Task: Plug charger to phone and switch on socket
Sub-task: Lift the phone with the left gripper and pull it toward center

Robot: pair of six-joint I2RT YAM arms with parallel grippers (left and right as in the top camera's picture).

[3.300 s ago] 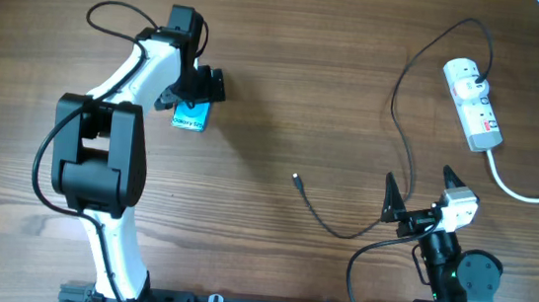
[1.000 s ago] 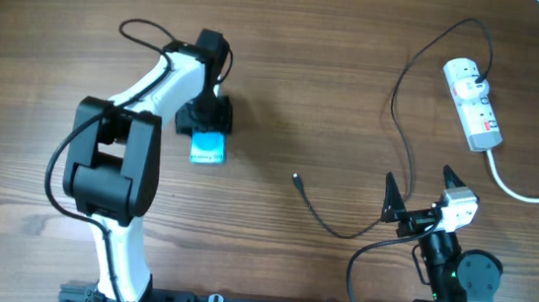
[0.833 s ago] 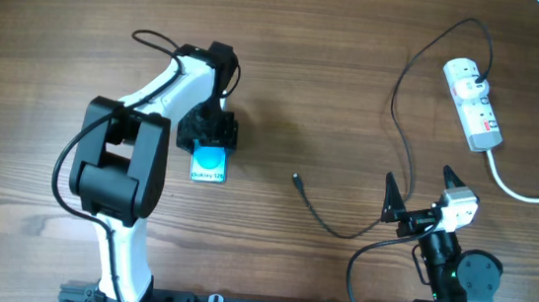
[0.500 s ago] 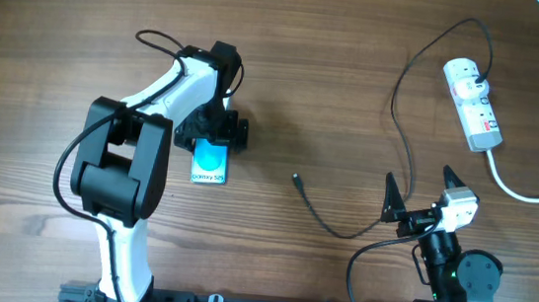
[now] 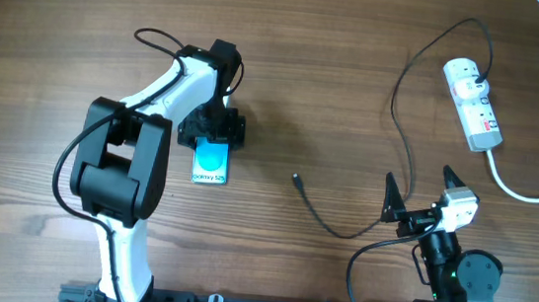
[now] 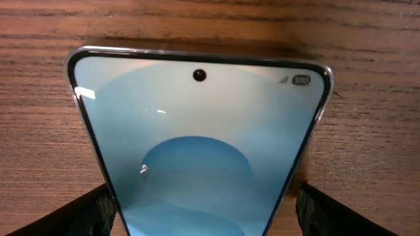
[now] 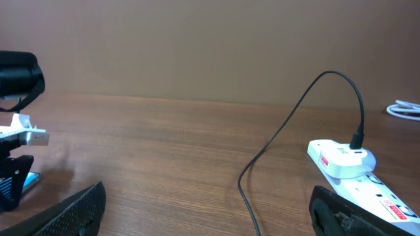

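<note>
L gripper stands spread astride the top end of the small teal-screened rectangular smartphone, which lies flat on the brown wooden table, left of centre. Its jaws don't seem to clamp it. R gripper gapes wide, empty, nr the long thin black charger cable. Best move, I'd say: lift L straight up w/o nudging it, leaving its bottom edge reachable for the connector tip.

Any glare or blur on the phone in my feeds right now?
Left wrist: phone sharp, just small white glints near its left edge, no washout. Overhead: even light, no glare on the table. Right wrist: its own fingers dark and blurred, socket clear.
</note>
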